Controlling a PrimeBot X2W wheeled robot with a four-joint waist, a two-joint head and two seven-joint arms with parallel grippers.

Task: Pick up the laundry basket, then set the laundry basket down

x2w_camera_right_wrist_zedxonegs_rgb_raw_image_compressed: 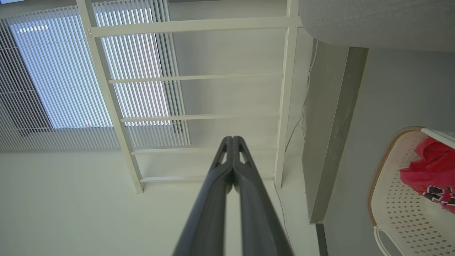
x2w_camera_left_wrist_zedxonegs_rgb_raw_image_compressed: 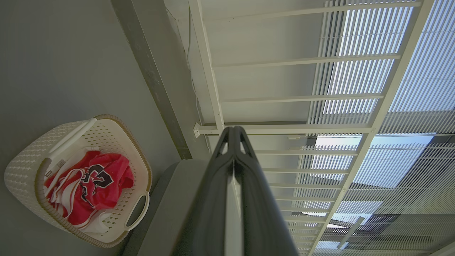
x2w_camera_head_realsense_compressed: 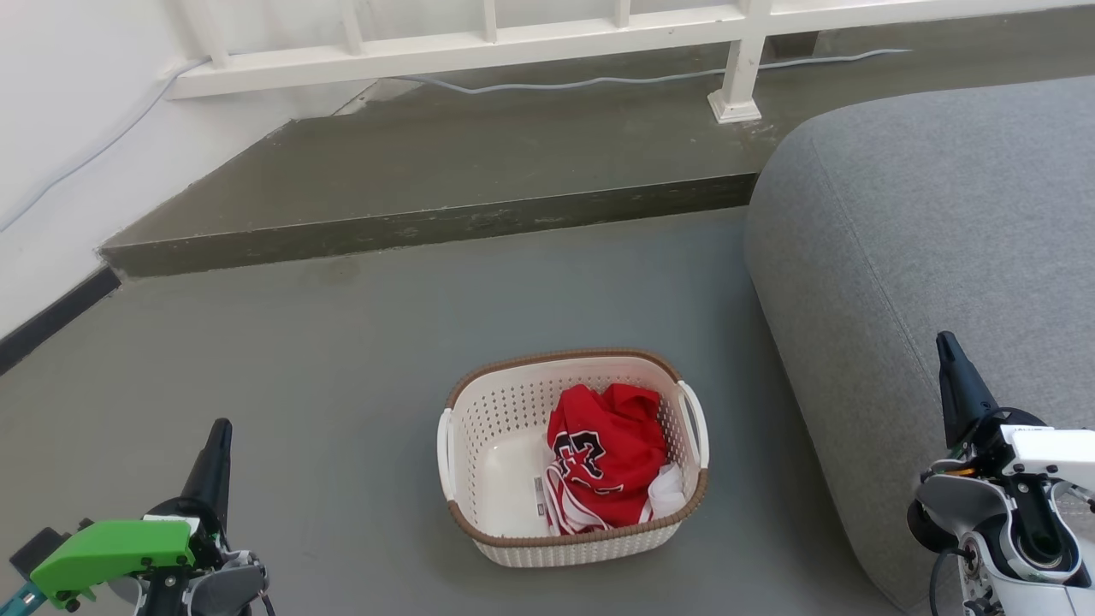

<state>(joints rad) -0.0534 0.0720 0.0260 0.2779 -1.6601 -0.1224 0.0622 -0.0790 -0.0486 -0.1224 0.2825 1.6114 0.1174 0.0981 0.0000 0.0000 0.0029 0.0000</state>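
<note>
**Basket on floor**

The laundry basket [x2w_camera_head_realsense_compressed: 575, 553], with a red jersey [x2w_camera_head_realsense_compressed: 607, 462] inside, is set on the floor [x2w_camera_head_realsense_compressed: 299, 385] beside a grey upholstered seat [x2w_camera_head_realsense_compressed: 924, 257]. The left end effector [x2w_camera_head_realsense_compressed: 220, 432] and right end effector [x2w_camera_head_realsense_compressed: 948, 351] are held closed, empty, well apart from it.

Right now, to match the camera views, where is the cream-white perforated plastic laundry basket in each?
Head view: cream-white perforated plastic laundry basket at lower centre.
Left wrist view: basket at lower left.
Right wrist view: basket at lower right edge.
Shared landmark: red cloth jersey inside it.
</note>
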